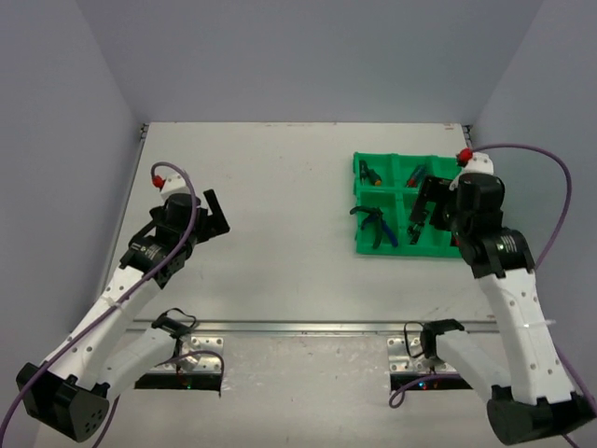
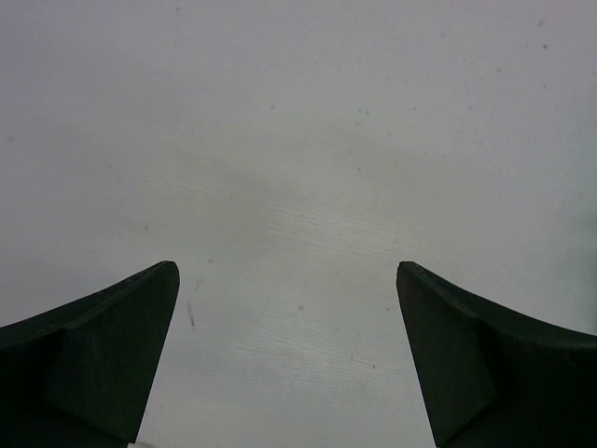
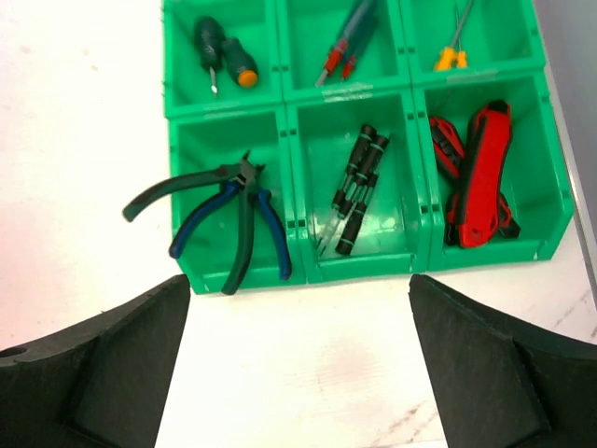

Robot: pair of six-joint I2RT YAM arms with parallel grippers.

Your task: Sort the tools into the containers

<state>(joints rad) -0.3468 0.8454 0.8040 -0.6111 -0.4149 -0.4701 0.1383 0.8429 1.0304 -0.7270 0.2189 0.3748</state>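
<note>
Where one tray (image 3: 297,168) sits, two pliers (image 3: 246,185), two red cutters (image 3: 480,177)

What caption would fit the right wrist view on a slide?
Open right tool facing a green six-compartment tray holding pliers, black screwdrivers and red cutters in its near row.

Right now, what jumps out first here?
The green tray sits far right on the table, all six compartments occupied. Its near-left compartment holds pliers sticking out over the rim; red cutters fill the near-right one. Both grippers open: right gripper by the tray, left gripper over the table's left.
</note>
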